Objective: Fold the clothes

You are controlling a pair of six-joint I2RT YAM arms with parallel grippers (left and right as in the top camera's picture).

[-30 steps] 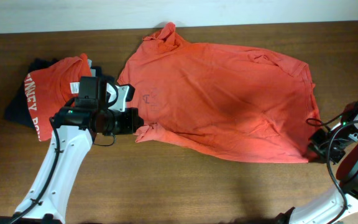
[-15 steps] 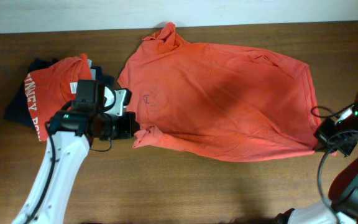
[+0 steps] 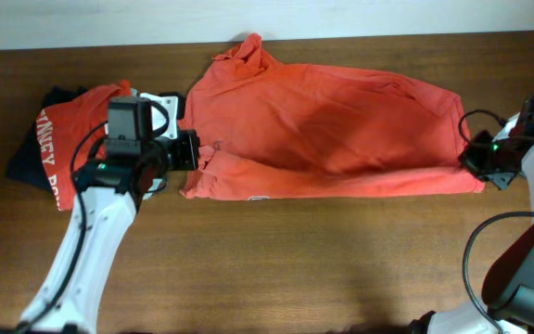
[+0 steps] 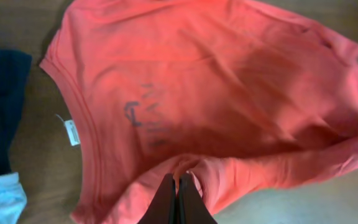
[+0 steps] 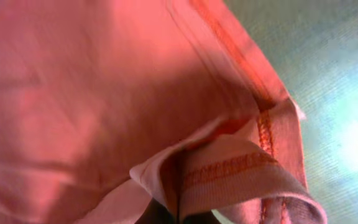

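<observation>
The left gripper point(image 3: 196, 153) clamped the orange-red T-shirt point(image 3: 323, 121) at its nine o'clock edge; the right gripper point(image 3: 476, 167) pinched its three o'clock hem.

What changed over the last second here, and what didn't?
The left gripper and right gripper, the left shut on the near edge of the orange T-shirt throughout and the right newly closed on it, carried that edge toward the far side of the table, so the shirt now lies partly doubled over itself. The right gripper's grasp is new; there was no release. The folded pile at the left stayed put.
</observation>
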